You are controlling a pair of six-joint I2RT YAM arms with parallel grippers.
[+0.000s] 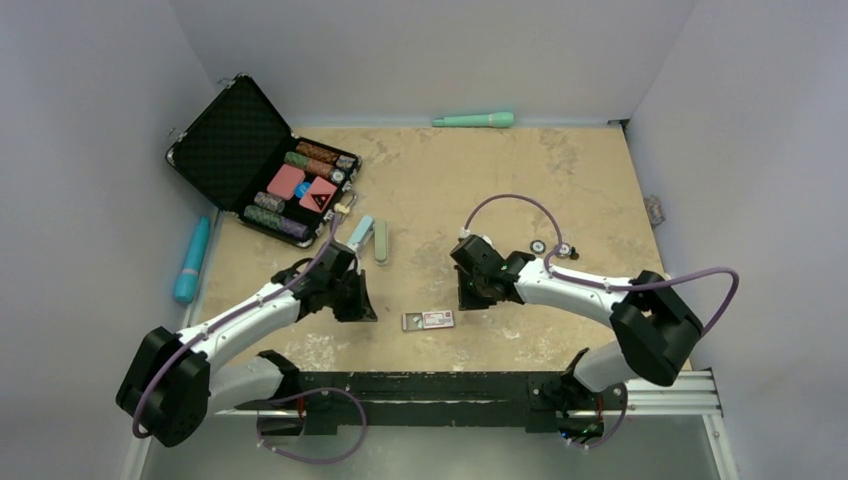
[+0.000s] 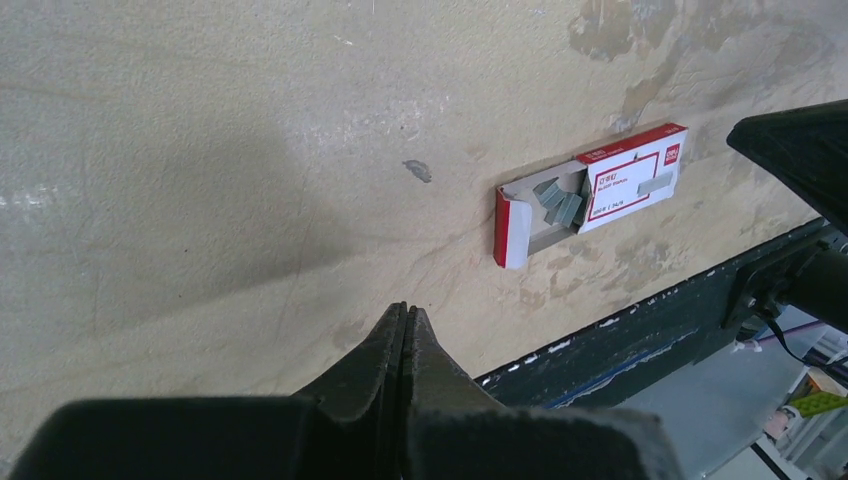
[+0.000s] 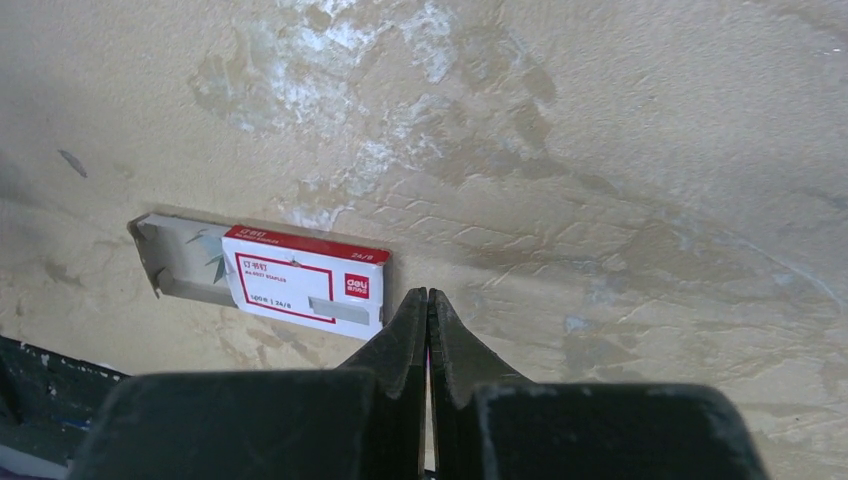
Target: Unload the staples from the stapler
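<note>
Nearest, a black rail (image 1: 430,385) runs along the near edge of the worktop (image 1: 480,180), with both arm bases on it. Just beyond it, a red and white staple box (image 1: 428,320) lies flat between the two arms. Its tray is slid out to the left and loose staple strips (image 2: 560,203) show inside.

The left tool (image 2: 405,312) hangs to the left of the box, fingers pressed together with nothing between them. The right tool (image 3: 428,300) hangs to the right of the box, likewise closed and empty. Neither touches the box.

The stapler (image 1: 380,242), pale blue and green, lies farther back, just beyond the left tool and apart from both. A small round object (image 1: 539,247) sits beyond the right arm.

To the far left, an open black case (image 1: 235,150) holds chips and cards, and its near corner comes close to the stapler. A teal cylinder (image 1: 192,260) lies along the left edge. A mint wand (image 1: 475,120) rests against the far wall.
</note>
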